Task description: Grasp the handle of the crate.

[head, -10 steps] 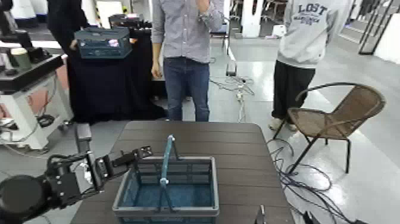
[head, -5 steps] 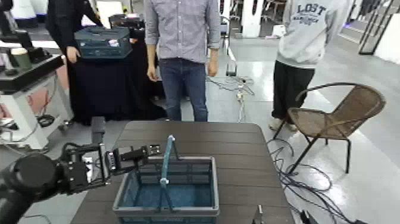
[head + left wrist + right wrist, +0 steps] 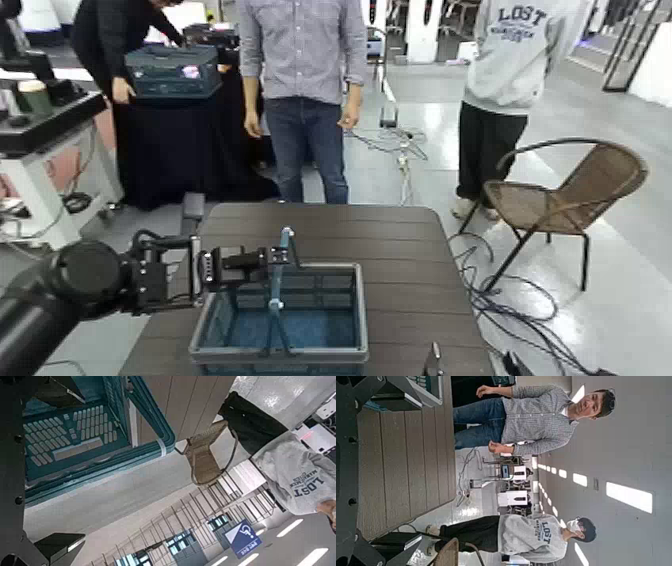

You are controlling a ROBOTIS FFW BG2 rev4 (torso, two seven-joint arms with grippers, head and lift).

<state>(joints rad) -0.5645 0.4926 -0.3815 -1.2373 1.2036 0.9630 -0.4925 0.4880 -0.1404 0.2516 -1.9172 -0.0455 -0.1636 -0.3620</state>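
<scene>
Below centre, the left gripper [image 3: 281, 256] is at the upright handle [image 3: 276, 291] of the crate [image 3: 361, 310]; right gripper [image 3: 474, 364], bottom edge.

The left arm [image 3: 75, 285] reaches in from the robot's left, its forearm slanting forward and the wrist [image 3: 205, 272] turned so the left tool [image 3: 280, 257] points nearly level toward the robot's right, fingers wide apart. The right tool [image 3: 475, 364] waits low at the near right, its fingers parted.

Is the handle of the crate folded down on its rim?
No, the handle stands raised, arching above the crate.
</scene>
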